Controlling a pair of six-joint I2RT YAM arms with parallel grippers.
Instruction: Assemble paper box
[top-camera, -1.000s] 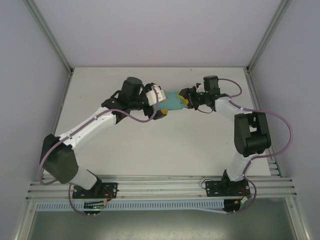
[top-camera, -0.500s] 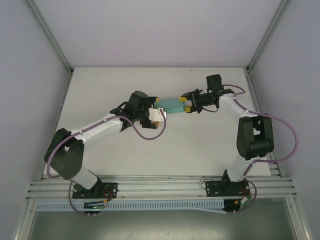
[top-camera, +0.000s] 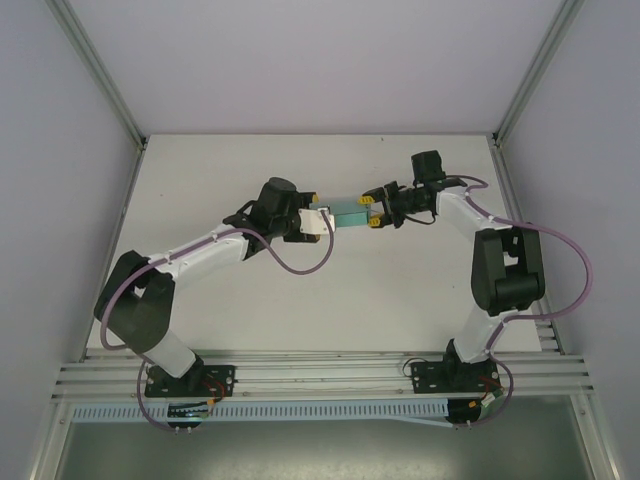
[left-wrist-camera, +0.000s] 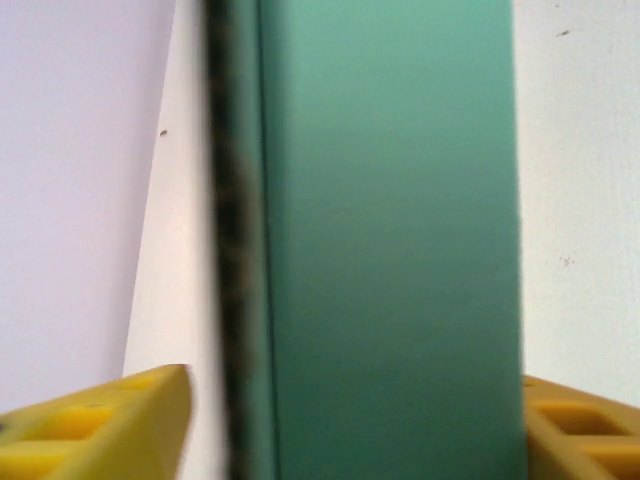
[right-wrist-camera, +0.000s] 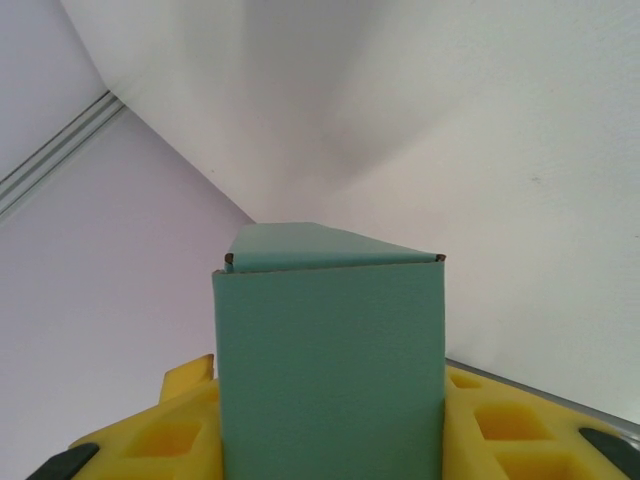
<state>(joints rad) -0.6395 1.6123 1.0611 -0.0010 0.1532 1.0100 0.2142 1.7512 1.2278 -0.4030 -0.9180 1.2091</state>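
Teal paper box (top-camera: 347, 211) sits as a narrow folded rectangle over the far middle of the table (top-camera: 300, 300), bridging the two grippers; whether it clears the surface I cannot tell

From the left, the left arm reaches up and inward from its base, and the left gripper (top-camera: 326, 217) meets the box's left end. In the left wrist view the box (left-wrist-camera: 390, 240) runs straight up the middle, with the left gripper (left-wrist-camera: 355, 400) astride it. Its jaws are partly open. The yellow finger (left-wrist-camera: 110, 420) on the left of that view stands just off the box's dark edge with a thin strip of white between them. The other finger (left-wrist-camera: 580, 420) is right at the opposite edge.

Farther right, the right gripper (top-camera: 370, 211) has the box's other end, its arm bent back toward the right side of the table. In the right wrist view the box (right-wrist-camera: 330, 350) rises between the yellow fingers (right-wrist-camera: 160, 440) of the right gripper (right-wrist-camera: 330, 410), both pads pressed against its sides in a firm pinch, and its far end is folded flat
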